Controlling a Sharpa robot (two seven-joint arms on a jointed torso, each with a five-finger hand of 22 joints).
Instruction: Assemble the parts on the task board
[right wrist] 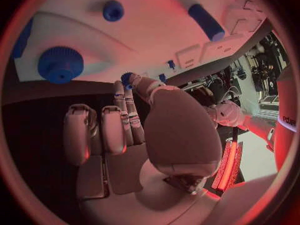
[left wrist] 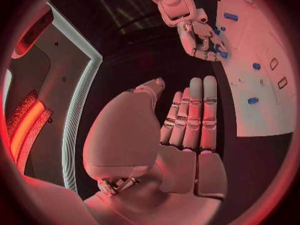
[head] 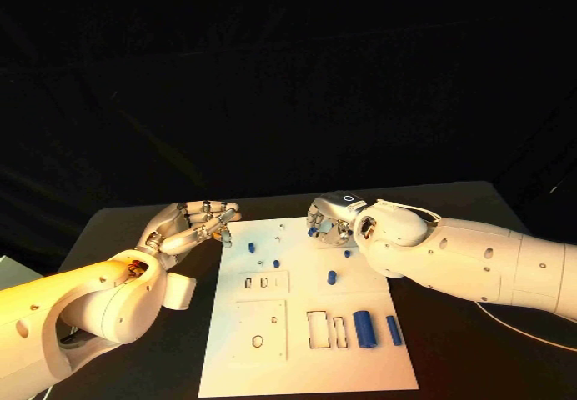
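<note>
The white task board (head: 301, 358) lies in the middle of the black table. My right hand (head: 331, 218) hangs over its far edge, fingers pointing down. Thumb and a finger pinch a small blue part (right wrist: 127, 78), which also appears at the fingertips as the blue part (head: 316, 232). My left hand (head: 193, 227) hovers beside the board's far left corner, fingers partly closed, holding nothing; this left hand (left wrist: 187, 120) faces the right hand (left wrist: 200, 37). Small blue pegs (head: 252, 247) (head: 332, 277) stand on the board. Two blue cylinders (head: 363, 327) lie near its right edge.
Rectangular and oval cut-outs (head: 324, 329) mark the board's near half. A big blue knob (right wrist: 60, 64) and a blue cylinder (right wrist: 206, 21) are close to my right hand. A cable (head: 517, 325) runs on the table at the right. Black cloth hangs behind.
</note>
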